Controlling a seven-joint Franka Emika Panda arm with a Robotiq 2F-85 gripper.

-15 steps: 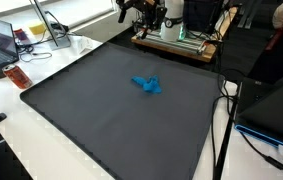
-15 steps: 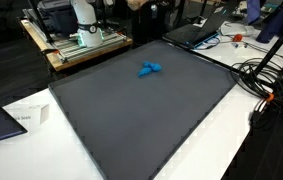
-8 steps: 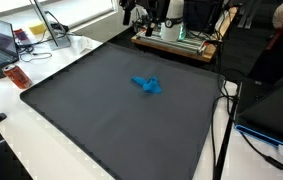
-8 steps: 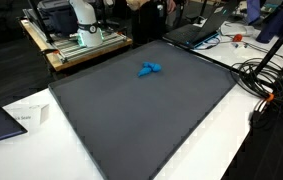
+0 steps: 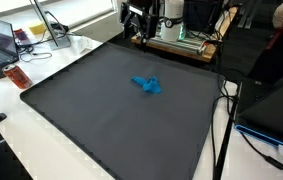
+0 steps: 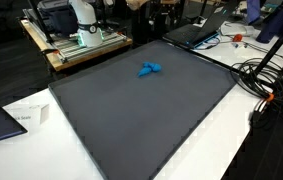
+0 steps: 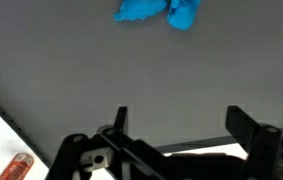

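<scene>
We note the pincer (image 7: pixel 179 118) apart and empty, well apart from the crumpled blue cloth (image 7: pixel 159 12) on the dark desk mat (image 7: pixel 101 70)

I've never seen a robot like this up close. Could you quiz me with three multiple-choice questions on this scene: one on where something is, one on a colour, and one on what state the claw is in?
1. Where does the small object lie?
A) on the dark mat
B) on the floor
C) on a shelf

2. What colour is the small object?
A) red
B) blue
C) yellow

3. How does the gripper stand?
A) shut on the small object
B) shut on nothing
C) open, holding nothing

Answers:
1 A: both exterior views show it resting near the middle of the mat.
2 B: it is bright blue in every view.
3 C: the wrist view shows the fingers apart with only bare mat between them, and the object lies beyond them, untouched.
</scene>
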